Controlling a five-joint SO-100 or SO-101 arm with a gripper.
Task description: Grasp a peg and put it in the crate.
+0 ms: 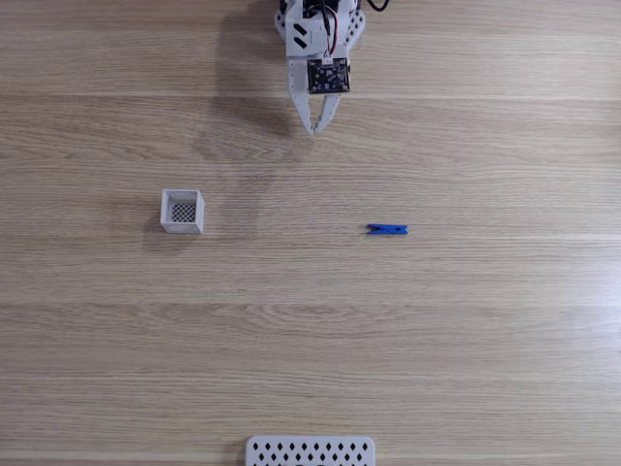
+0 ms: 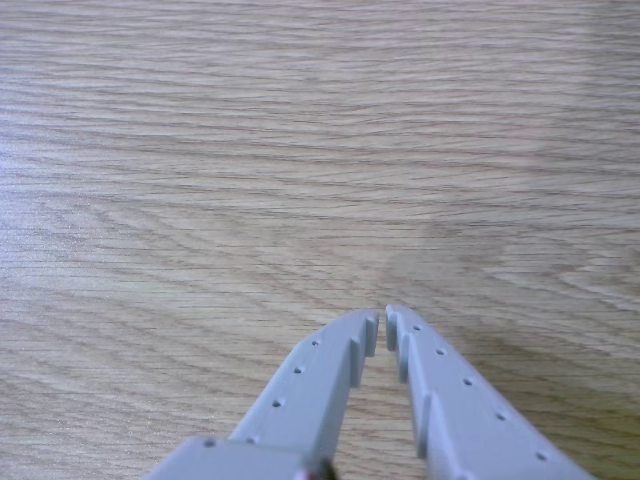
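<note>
Hand (image 1: pixel 314 129) at the frame's top centre, fingers pinched together on nothing (tips nearly touching), above bare desk (image 1: pixel 466 349); peg (image 1: pixel 387 229) lies centre-right.

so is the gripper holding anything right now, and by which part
Nothing is held: the white gripper is shut on nothing, and the slim blue clothespin peg lies on the wooden table.

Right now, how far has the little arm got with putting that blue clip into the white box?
Nothing looks done yet. The peg lies flat on the table, well right of the crate in the fixed view, and the crate holds nothing. The gripper hangs near the top edge, fingertips nearly together, gripping nothing. Reaching, grasping, carrying and dropping all remain.
</note>
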